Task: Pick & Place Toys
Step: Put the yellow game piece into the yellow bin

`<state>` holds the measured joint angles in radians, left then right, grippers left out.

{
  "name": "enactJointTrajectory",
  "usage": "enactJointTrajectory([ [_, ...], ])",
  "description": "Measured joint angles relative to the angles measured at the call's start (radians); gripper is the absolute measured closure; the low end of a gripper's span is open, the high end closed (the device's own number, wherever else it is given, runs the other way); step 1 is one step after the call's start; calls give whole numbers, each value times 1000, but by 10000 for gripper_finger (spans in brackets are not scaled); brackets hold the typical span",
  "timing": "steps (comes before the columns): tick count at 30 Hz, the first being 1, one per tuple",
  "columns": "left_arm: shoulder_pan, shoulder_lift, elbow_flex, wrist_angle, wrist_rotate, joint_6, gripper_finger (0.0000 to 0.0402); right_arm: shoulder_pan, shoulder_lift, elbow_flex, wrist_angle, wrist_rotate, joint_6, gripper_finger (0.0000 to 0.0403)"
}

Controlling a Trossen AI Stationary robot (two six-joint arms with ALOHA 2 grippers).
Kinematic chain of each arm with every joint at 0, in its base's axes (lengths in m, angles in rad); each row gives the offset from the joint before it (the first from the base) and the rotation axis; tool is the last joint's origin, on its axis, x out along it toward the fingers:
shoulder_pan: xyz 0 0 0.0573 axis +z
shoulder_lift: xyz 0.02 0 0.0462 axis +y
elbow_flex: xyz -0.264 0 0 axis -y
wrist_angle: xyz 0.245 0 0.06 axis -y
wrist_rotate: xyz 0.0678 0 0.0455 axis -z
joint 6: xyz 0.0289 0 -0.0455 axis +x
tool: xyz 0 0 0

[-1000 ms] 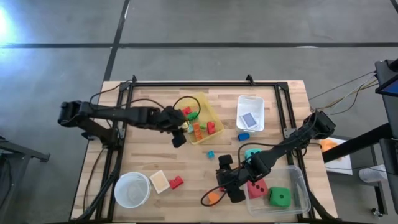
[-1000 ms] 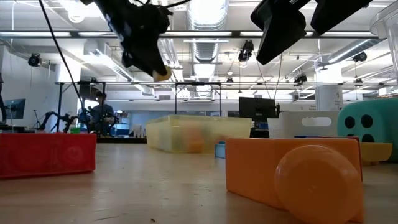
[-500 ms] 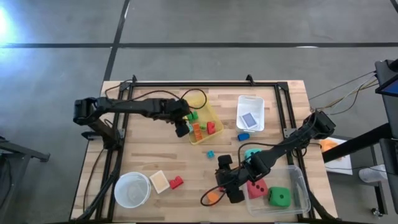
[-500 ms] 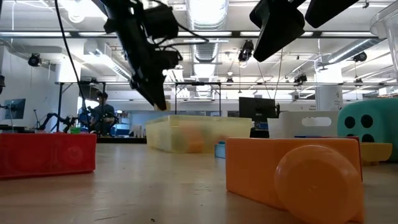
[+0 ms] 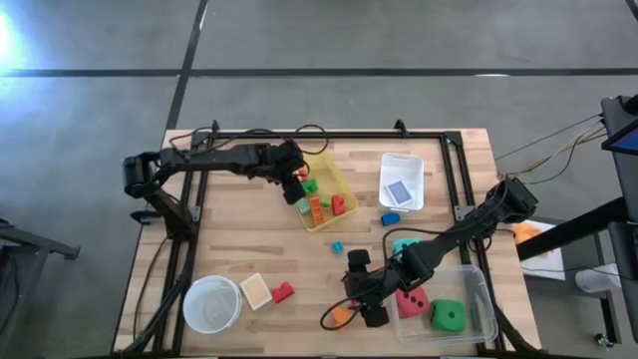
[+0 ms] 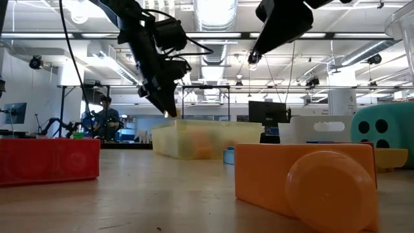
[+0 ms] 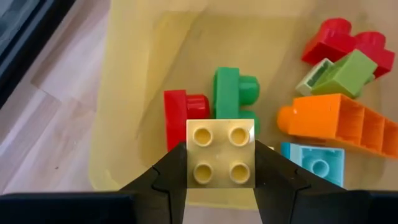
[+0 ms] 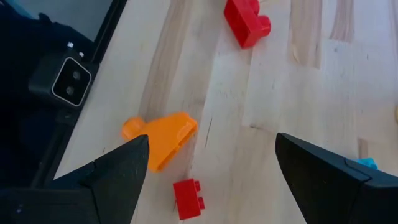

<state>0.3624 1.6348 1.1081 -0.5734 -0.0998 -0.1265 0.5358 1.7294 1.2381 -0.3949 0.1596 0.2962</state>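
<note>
My left gripper [image 5: 297,184] hangs over the left side of the yellow bin [image 5: 326,206], shut on a pale yellow four-stud block [image 7: 221,152]. In the bin [image 7: 124,93] lie a red block [image 7: 184,112], a green one [image 7: 233,93], an orange one [image 7: 336,121] and others. Near the table's front edge my right gripper [image 5: 357,299] stands open above the wood. Between its fingers in the right wrist view shows an orange block [image 8: 161,140] lying on the table, with a small red block [image 8: 188,199] beside it. My left gripper pinches the pale yellow block by two opposite side walls [image 7: 188,155] between its two fingers. The fingers slant down from the table's left. The block is lifted clear above the inside of the bin, its studded face turned toward the wrist camera.
A white bowl [image 5: 211,304], a pale square block [image 5: 256,290] and a red block [image 5: 283,291] sit front left. A clear bin [image 5: 474,289] front right holds a pink-red die [image 5: 412,301] and a green die [image 5: 449,317]. A teal die [image 5: 404,246] and white bin [image 5: 402,181] stand right of centre.
My left gripper has carried the pale yellow block toward the table's far edge and a little right, from beside the yellow bin to over its left side, sinking as it went. The block has stayed in the fingers.
</note>
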Motion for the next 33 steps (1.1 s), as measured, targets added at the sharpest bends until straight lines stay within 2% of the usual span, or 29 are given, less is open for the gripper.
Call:
enactJointTrajectory([
  [17,48,0,6,21,3,-11,264,-7,0,0,20,0,-20,60],
  [22,45,29,10,31,4,-29,264,-7,0,0,20,0,-70,60],
  [29,49,161,153,-49,23,-33,264,-6,0,0,33,0,-94,60],
  [33,48,183,176,-84,24,-12,264,-6,0,0,33,0,-94,60],
])
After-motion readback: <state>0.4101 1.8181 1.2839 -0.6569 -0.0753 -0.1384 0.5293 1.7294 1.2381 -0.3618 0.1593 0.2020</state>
